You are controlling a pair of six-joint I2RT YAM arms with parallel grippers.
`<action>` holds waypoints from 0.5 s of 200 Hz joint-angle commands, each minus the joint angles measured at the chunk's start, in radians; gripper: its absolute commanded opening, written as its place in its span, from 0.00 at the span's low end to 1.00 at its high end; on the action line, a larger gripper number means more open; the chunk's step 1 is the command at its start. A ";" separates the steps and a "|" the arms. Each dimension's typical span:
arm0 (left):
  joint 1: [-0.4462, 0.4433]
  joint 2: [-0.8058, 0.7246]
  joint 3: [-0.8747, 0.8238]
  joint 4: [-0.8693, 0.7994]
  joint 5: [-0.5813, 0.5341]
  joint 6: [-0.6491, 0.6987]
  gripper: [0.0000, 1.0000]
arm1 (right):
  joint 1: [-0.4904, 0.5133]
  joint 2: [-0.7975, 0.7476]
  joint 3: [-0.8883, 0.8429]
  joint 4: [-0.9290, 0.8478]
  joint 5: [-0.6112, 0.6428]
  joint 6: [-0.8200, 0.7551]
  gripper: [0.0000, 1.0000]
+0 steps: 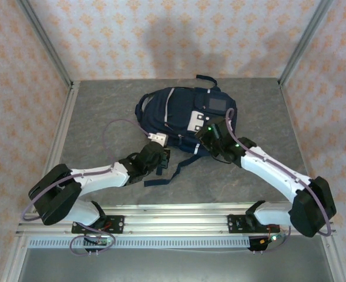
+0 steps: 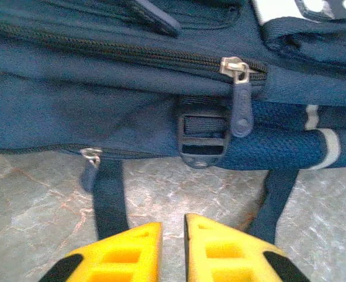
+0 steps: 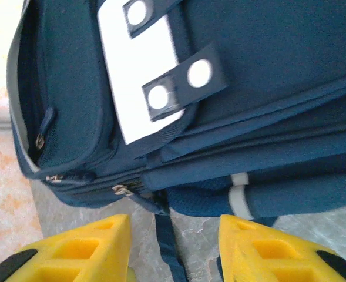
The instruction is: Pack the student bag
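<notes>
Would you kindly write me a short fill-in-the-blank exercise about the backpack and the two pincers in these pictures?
1. The student bag lies on a ____ table.
2. The left pincer has fingers coloured ____.
3. In the left wrist view, the zip pull hangs from a zipper that is ____.
4. The right pincer stands ____, with nothing between its fingers.
Missing words: grey; yellow; closed; open.
</notes>
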 commanded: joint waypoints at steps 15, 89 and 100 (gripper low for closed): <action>0.077 0.083 0.005 -0.055 0.030 0.097 0.43 | 0.016 0.030 0.039 0.071 0.039 -0.169 0.45; 0.141 0.215 0.022 0.001 0.027 0.163 0.49 | 0.016 0.056 0.015 0.093 0.003 -0.246 0.47; 0.142 0.230 0.030 0.012 0.026 0.169 0.48 | 0.015 0.069 0.014 0.100 -0.009 -0.252 0.47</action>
